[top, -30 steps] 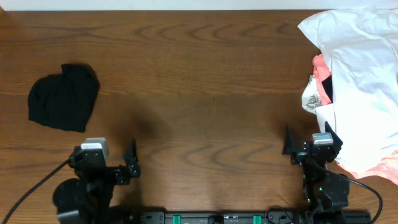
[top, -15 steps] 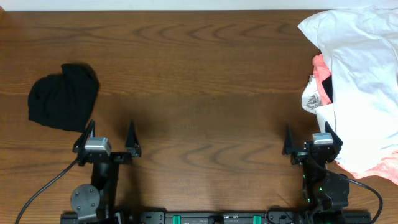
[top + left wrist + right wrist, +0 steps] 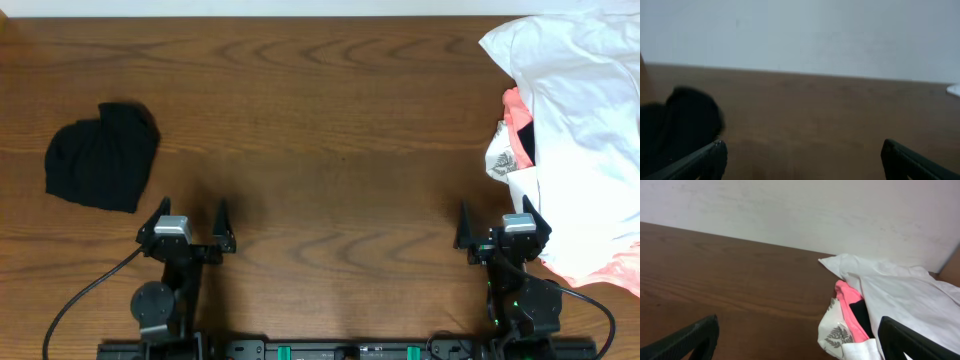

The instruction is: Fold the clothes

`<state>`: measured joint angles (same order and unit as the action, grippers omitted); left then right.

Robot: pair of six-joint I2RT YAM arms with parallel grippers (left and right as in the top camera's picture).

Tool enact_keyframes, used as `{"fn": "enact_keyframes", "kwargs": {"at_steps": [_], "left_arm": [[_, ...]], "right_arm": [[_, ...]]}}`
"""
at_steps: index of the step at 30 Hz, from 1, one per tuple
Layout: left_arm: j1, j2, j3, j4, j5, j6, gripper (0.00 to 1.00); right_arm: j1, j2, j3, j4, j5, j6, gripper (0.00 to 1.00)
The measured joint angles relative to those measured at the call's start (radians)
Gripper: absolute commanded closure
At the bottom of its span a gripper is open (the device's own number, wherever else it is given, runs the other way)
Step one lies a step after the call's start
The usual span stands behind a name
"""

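We are looking down on a dark brown wooden table [image 3: 340, 120]. The plain black soft-fabric garment [image 3: 103, 157] is lying as a compact, rounded bundle near the table's left end, with nothing touching it. The left gripper [image 3: 192, 210] is sitting at the near edge, just below and to the right of the bundle and apart from it. Its two black fingers [image 3: 699, 161] are standing spread wide, with only bare wood between them. In the left wrist view we are seeing the bundle as a blurred dark shape ahead and to the left of those fingers.

The right gripper [image 3: 494, 218] is sitting at the near edge on the far right, its jaws likewise splayed wide and gripping nothing. Just beside it a large white garment [image 3: 590, 120] is sprawling over the table's right end, and we cannot tell whether the two are touching. A coral-pink garment [image 3: 513, 108] is peeking out from under the white one (a pale piece with a grey leaf print [image 3: 502, 160] is showing there too). This pile is lying well apart from the black bundle.
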<state>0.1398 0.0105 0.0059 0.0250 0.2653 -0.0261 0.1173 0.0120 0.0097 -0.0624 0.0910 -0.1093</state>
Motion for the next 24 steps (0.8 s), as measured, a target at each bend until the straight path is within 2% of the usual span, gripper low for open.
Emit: {"fn": "enact_keyframes", "kwargs": {"at_steps": [24], "left_arm": [[-0.05,0.0,0.013,-0.033,-0.015,0.0,0.02]], "right_arm": [[0.0,0.0,0.0,0.0,0.0,0.0,0.01]]}}
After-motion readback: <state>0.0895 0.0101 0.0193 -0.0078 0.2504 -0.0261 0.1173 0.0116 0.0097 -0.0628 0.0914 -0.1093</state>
